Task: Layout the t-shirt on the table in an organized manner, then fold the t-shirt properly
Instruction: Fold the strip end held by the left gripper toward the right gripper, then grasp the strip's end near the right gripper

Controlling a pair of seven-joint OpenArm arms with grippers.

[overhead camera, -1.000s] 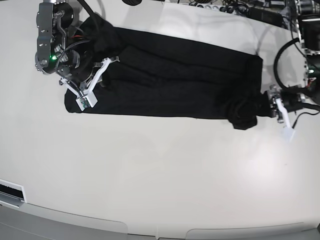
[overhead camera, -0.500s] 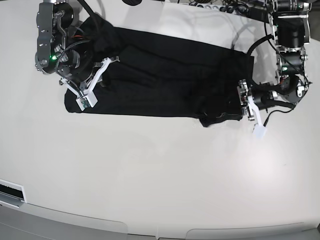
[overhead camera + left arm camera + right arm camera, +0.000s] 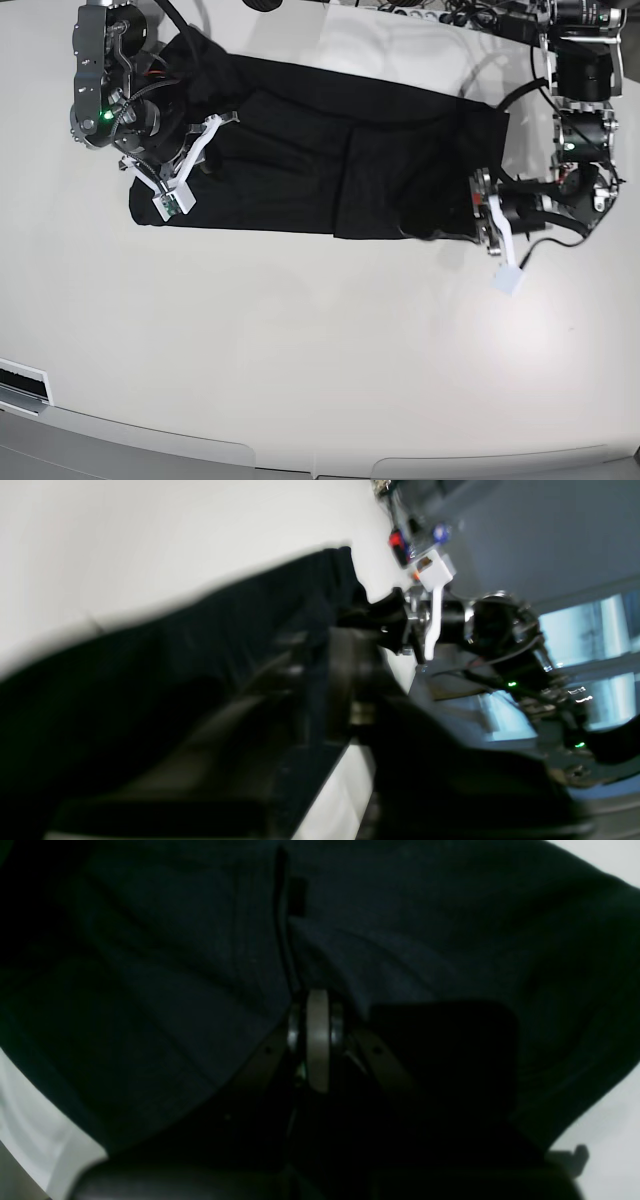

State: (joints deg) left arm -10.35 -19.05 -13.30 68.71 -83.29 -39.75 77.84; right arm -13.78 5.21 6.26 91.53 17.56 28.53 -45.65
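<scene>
Bench (image 3: 300, 340): glossy white, curved near edge; cables along the far edge.
T-shirt (image 3: 330, 170): black, far half of bench, long axis left-right, right end folded over.
Right gripper (image 3: 165, 195): closed, on the shirt's left end.
Left gripper (image 3: 480, 215): closing at the right hem; whether it pinches cloth is hidden.

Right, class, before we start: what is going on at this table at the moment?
A two-armed robot is folding a black t-shirt on a white table. The shirt lies as a long folded band across the far part of the table. The right gripper is shut and pressed into the cloth at one end. The left gripper is closing on the other end, where a flap of cloth lies doubled over the band. The fold is not finished.
</scene>
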